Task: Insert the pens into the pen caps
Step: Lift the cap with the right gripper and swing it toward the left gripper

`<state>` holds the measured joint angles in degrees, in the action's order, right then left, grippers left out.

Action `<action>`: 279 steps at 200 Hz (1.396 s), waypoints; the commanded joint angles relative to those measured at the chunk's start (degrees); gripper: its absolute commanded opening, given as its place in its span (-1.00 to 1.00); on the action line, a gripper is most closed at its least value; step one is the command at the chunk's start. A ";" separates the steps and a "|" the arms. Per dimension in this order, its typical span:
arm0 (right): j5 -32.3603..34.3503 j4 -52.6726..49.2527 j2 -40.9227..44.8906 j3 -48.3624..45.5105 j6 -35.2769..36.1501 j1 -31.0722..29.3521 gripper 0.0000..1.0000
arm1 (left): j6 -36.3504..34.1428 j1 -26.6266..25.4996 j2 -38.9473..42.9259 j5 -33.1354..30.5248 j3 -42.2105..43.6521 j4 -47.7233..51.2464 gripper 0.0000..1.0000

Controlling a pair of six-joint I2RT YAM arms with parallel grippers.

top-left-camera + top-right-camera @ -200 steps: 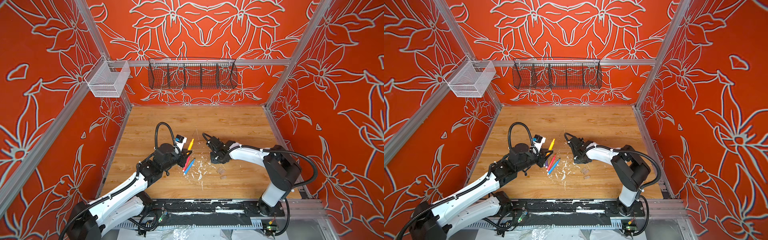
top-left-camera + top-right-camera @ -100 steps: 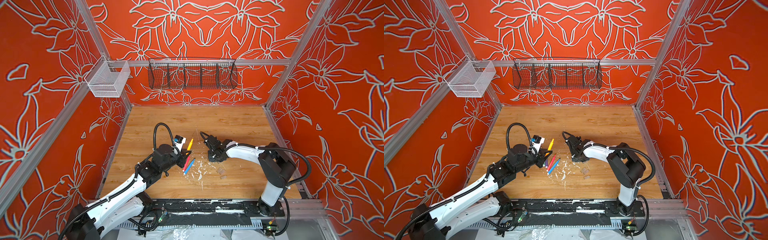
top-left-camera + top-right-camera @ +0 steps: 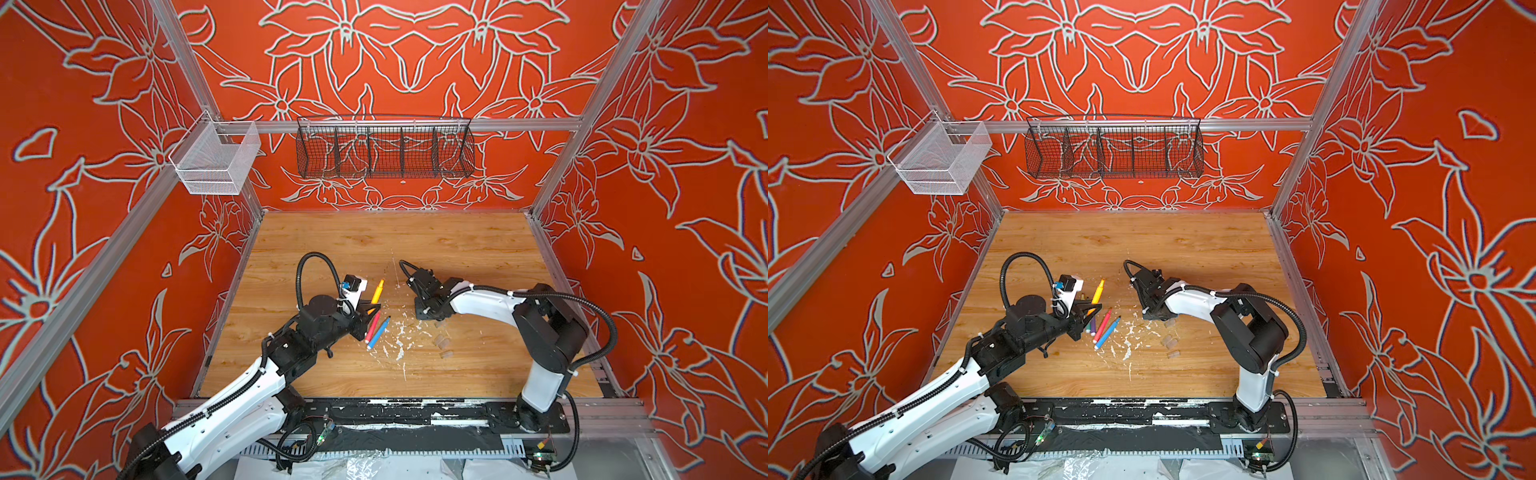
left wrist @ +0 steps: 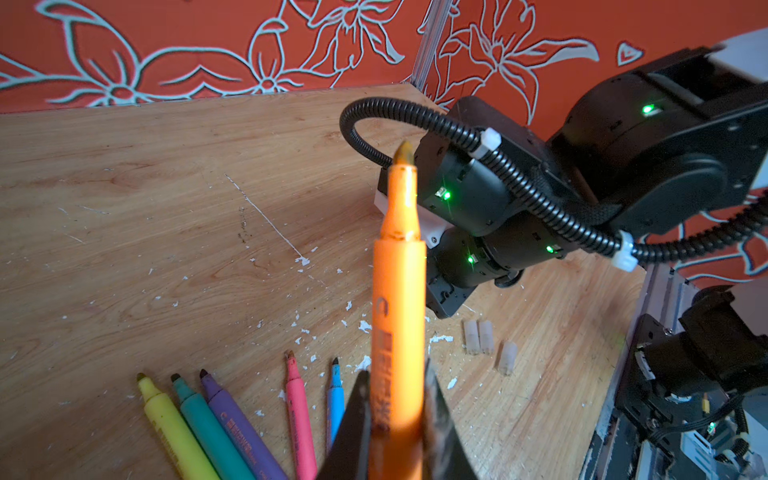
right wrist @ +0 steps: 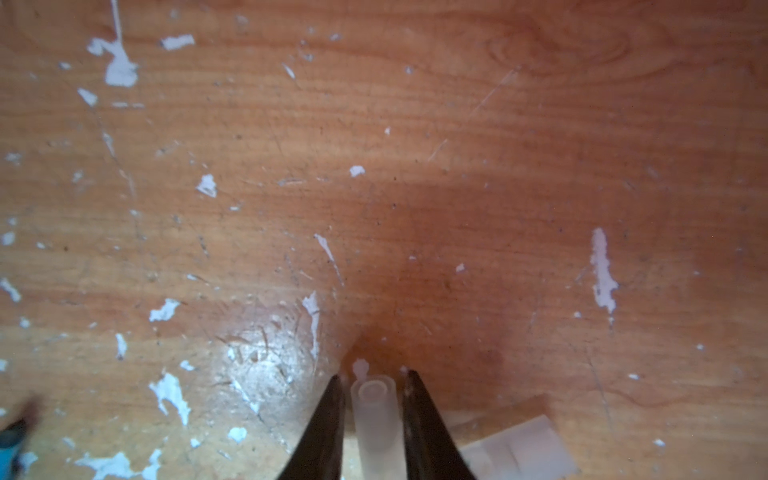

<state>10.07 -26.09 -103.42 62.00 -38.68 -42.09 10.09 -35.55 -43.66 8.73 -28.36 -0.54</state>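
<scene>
My left gripper (image 4: 395,374) is shut on the orange pen (image 4: 397,291), which points its bare tip toward the right arm; in both top views that orange pen (image 3: 377,291) (image 3: 1097,291) sticks out past the left gripper (image 3: 371,309). Yellow (image 4: 174,428), green (image 4: 208,428), purple (image 4: 237,419), pink (image 4: 299,415) and blue (image 4: 334,407) pens lie uncapped on the wood. My right gripper (image 5: 372,374) points down at the table, its jaws shut on a translucent pen cap (image 5: 376,415). Loose pen caps (image 4: 478,336) (image 4: 507,357) lie near it.
White paint flecks (image 3: 399,336) are scattered over the wooden table (image 3: 374,245). More caps (image 3: 1169,341) (image 3: 1173,354) lie right of the pens. A black wire basket (image 3: 384,147) and a white mesh basket (image 3: 216,160) hang on the patterned walls.
The right gripper's jaws have closed in on the cap, and the right arm's elbow has shifted slightly left. The left arm and its orange pen have shifted slightly left and toward the front.
</scene>
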 commanded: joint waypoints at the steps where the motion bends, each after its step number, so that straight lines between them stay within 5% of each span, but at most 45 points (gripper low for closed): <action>1: 0.00 -1.70 -2.10 -3.34 -1.38 0.46 -0.61 | -0.09 0.22 1.27 0.24 0.07 -1.45 -1.00; 87: -3.45 2.85 4.18 -6.70 -3.29 0.43 -0.79 | 3.37 0.22 0.93 -0.40 0.23 -3.79 -1.00; 150: -3.53 10.70 19.37 -11.31 -6.56 0.43 -0.88 | 8.59 0.22 1.12 4.94 0.48 -8.64 -1.00; 192: -5.03 24.91 30.77 -18.84 -8.98 0.47 -0.90 | 11.07 0.04 0.83 6.45 1.48 -11.52 -1.00; 279: -3.75 41.24 47.17 -22.38 -9.91 0.10 -0.94 | 9.05 -10.91 -7.96 2.39 -1.00 -18.13 -1.00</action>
<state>5.28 7.57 -58.98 41.32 -47.09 -41.71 19.97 -44.80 -50.06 11.60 -27.83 -12.97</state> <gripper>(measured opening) 0.172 0.135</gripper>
